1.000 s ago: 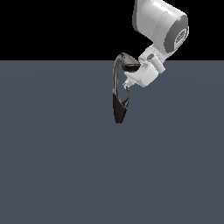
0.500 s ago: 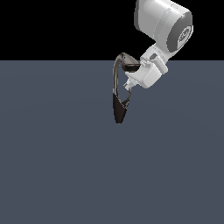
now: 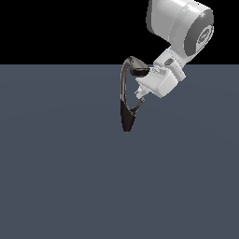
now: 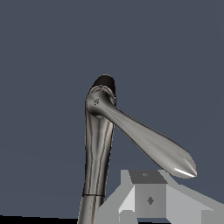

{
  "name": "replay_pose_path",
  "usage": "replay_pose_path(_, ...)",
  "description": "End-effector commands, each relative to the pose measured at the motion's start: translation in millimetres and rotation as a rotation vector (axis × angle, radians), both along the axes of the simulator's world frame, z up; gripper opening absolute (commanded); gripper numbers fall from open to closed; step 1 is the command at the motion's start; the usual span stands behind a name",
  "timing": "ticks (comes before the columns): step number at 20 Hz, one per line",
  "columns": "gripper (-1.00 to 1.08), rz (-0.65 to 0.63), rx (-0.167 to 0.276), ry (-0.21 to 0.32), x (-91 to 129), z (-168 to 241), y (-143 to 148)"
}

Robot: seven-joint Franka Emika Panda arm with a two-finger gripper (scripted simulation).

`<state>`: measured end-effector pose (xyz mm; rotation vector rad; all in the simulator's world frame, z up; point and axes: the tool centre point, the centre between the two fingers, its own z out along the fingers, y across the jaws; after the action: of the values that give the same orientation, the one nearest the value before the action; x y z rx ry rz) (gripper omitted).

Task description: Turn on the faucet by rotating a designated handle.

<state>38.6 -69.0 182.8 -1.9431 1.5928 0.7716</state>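
While the gripper (image 3: 138,96) sits pressed in against the faucet (image 3: 127,100), I judge the task to be at the turning stage: the approach looks done, but nothing shows that the handle (image 4: 151,144) is turned far enough, and no water appears.

Nearest the wrist camera is one pale gripper finger (image 4: 148,199), low in that picture, with the handle's flared silver tip hanging just beside it. Whether they touch I cannot tell. Only that one finger is plainly visible, so I cannot say whether the fingers stand apart or together, or whether they clamp anything.

Beyond it the handle runs back to its pivot on the dark cone, and alongside stands the grey neck (image 4: 97,153).

In the exterior view the faucet stands alone on the grey floor (image 3: 70,177), upper centre, its blackish cone tapering to the floor and its neck arching up to the flat spout head (image 3: 138,70), which lies against the white wrist body.

Counted: one faucet, one handle, one neck, one arm, one gripper.
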Motion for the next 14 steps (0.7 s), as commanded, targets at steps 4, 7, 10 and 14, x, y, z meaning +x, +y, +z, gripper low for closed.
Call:
replay_pose_path(4,-1.0,-0.007,0.0,0.015,-13,-27,-28)
replay_pose_path(7,-1.0,-0.01,0.0,0.023,-21,-43,-44)
replay_pose_path(10,-1.0,0.016,0.007,-0.006,-8,-23,-25)
replay_pose_path(14,-1.0,0.01,0.005,0.001,-4,-36,-36)
